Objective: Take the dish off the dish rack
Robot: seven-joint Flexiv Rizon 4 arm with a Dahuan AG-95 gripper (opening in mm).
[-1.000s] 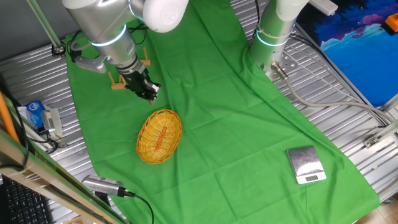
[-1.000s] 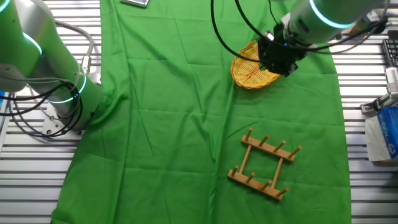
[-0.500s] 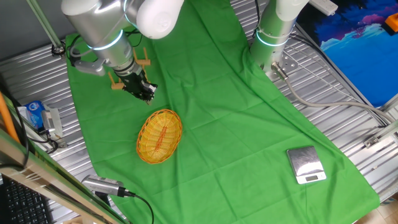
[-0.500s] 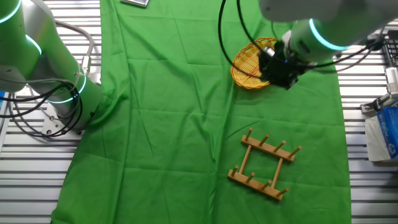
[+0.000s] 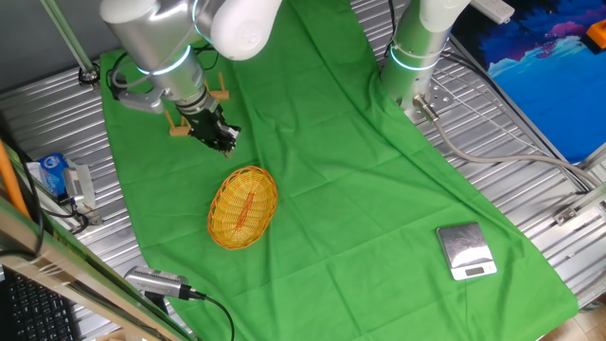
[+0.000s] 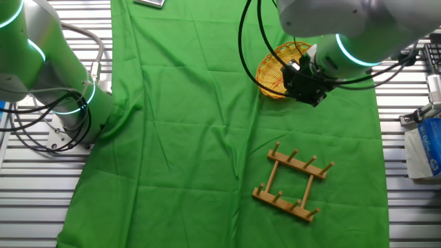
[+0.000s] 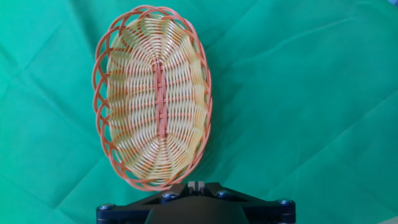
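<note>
The dish, an oval basket of woven yellow wicker with an orange scalloped rim and a reddish middle line, lies flat on the wrinkled green cloth, just ahead of the jaws. They seem pressed together and hold nothing. The gripper has moved a little lower since half a second ago. Only the other fixed view shows the whole dish rack, light wood with short pegs, well apart from the dish.
</note>
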